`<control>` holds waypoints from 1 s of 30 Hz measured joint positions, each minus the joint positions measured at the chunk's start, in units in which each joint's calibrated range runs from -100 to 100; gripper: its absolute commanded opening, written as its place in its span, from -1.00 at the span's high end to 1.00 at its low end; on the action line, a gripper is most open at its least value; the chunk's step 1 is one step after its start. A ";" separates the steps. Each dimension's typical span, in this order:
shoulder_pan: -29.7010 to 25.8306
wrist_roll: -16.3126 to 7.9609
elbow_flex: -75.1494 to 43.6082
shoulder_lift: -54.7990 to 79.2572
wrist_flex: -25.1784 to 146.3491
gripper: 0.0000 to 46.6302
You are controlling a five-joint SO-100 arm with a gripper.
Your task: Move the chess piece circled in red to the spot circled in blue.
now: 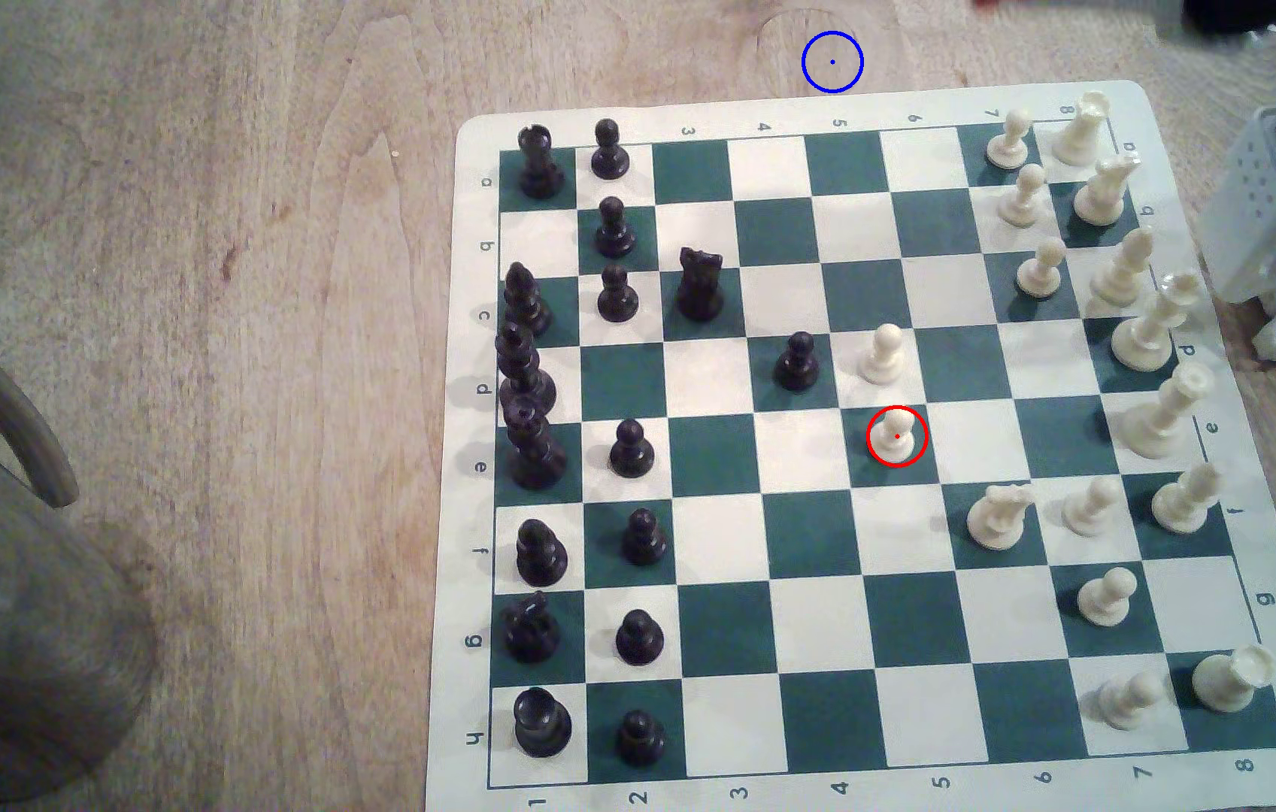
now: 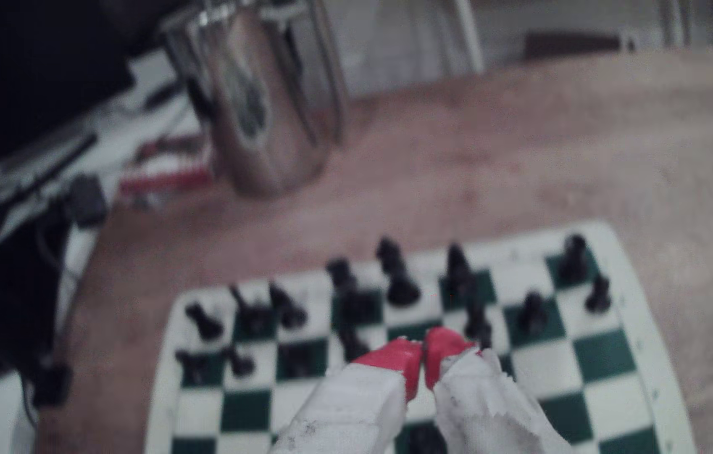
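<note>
1. The chess piece circled in red (image 1: 896,435), a cream-white pawn, stands upright on a dark green square near the middle of the chessboard (image 1: 1197,273), rank 5, row e.
2. Another white pawn (image 1: 883,355) stands on the adjoining square, toward the board's far edge in the exterior view; a black pawn (image 1: 797,361) stands beside that one, on the exterior view's left.
3. The spot circled in blue (image 1: 832,62) lies on the bare wooden surface (image 1: 228,312), just beyond the board's far edge, well apart from the pawn.
4. In the wrist view, the gripper (image 2: 423,359) hangs above the board with its red-tipped fingers (image 2: 394,358) pressed nearly together, holding nothing.
5. A metal jug (image 2: 258,109) stands on the surface beyond the black pieces; the view is blurred.
</note>
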 measured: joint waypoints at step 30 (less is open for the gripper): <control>-12.61 -12.06 -24.85 55.22 18.33 0.52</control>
